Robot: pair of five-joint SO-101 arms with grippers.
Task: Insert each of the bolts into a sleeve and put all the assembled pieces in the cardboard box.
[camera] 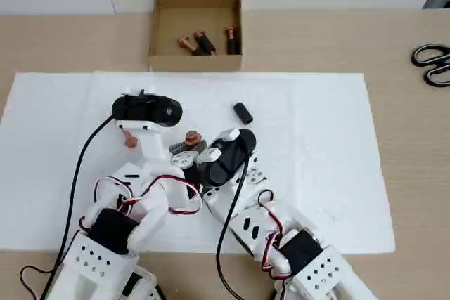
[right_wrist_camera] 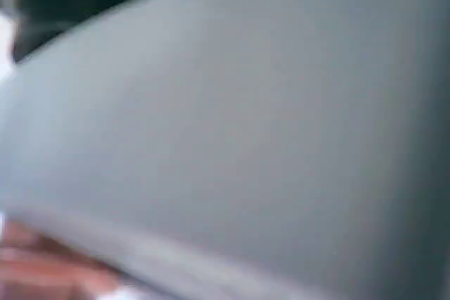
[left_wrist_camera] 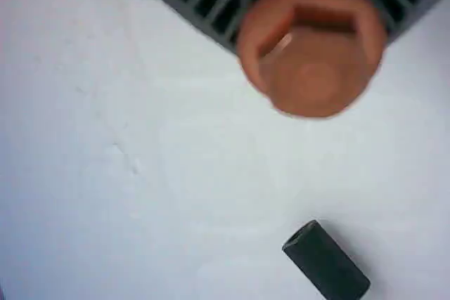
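A copper bolt is held just above the white mat, its hex head facing the left wrist camera. My left gripper is shut on it, and one grey ribbed jaw stands behind the head. A loose black sleeve lies on the mat a short way beyond the bolt. My right gripper is pressed close beside the left one; a grey surface blocks its wrist view, with a copper patch at one corner. A second bolt lies on the mat by the left arm.
The cardboard box stands at the back, past the mat's far edge, with three assembled pieces inside. Scissors lie at the table's far right. The white mat is bare to the right of the arms.
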